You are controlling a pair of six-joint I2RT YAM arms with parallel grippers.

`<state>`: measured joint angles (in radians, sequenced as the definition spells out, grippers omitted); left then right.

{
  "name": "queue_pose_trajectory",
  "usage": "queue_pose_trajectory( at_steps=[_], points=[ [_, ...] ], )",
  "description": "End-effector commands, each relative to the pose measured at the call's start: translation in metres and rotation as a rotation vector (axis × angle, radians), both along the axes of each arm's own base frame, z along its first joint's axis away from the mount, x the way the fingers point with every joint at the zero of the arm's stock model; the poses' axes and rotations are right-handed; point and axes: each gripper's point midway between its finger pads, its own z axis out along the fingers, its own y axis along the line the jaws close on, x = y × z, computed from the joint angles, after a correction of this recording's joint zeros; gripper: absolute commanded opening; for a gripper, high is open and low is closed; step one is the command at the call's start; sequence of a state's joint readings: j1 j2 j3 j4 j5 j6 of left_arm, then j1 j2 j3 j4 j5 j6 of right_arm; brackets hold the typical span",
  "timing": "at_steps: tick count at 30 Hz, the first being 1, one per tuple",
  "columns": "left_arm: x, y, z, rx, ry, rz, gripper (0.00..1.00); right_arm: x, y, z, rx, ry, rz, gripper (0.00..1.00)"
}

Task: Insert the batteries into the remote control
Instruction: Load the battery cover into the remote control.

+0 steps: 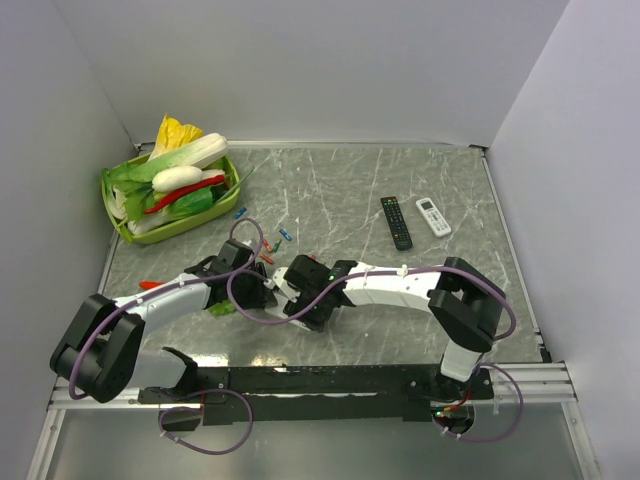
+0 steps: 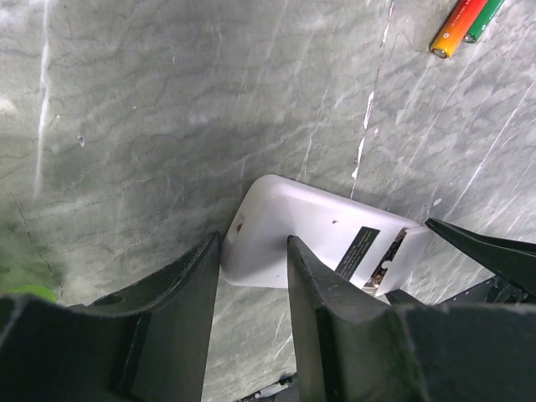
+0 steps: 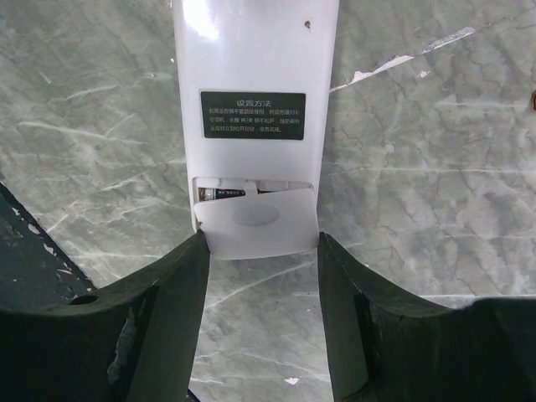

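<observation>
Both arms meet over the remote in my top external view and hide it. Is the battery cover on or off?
Observer: In the right wrist view the remote control lies back up. Its cover sits partly open, leaving a gap.
Operator: Anything loaded?
Observer: Yes, one battery shows in that gap. I cannot see whether there is a second.
Operator: Where are the grippers?
Observer: The right gripper flanks the cover end, fingers close against both edges. The left gripper brackets the opposite end. I cannot tell whether either one is pressing.
</observation>
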<state>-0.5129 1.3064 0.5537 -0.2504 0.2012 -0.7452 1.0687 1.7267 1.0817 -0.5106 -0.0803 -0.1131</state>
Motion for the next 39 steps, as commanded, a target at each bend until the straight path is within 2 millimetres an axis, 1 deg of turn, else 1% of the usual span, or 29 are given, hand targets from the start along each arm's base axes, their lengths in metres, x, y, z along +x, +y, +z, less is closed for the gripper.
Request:
queue_pose_trajectory(
  at_steps=[1, 8, 12, 21, 31, 39],
  points=[
    [-0.0042, 0.0023, -0.0052, 0.010, 0.015, -0.011, 0.42, 0.0050, 0.0086, 0.0056, 0.010, -0.003, 0.025, 0.42],
    [-0.0041, 0.0029, -0.0034, 0.012, 0.012, -0.011, 0.42, 0.0039, 0.0095, 0.0045, 0.001, 0.012, 0.021, 0.47],
    [-0.0036, 0.0035, -0.0015, 0.013, 0.006, -0.008, 0.43, 0.0029, 0.0088, 0.0076, -0.002, 0.020, 0.008, 0.50],
    [-0.0025, 0.0017, 0.0015, 0.003, 0.001, -0.010, 0.43, 0.0040, 0.0065, 0.0132, -0.012, 0.022, -0.037, 0.52],
    [-0.0042, 0.0023, 0.0025, 0.002, 0.003, -0.010, 0.45, 0.0051, 0.0091, 0.0086, -0.015, 0.032, -0.071, 0.55],
    [-0.0032, 0.0020, 0.0034, 0.002, -0.002, -0.010, 0.48, 0.0036, 0.0051, 0.0034, -0.034, 0.043, -0.084, 0.57]
  ],
)
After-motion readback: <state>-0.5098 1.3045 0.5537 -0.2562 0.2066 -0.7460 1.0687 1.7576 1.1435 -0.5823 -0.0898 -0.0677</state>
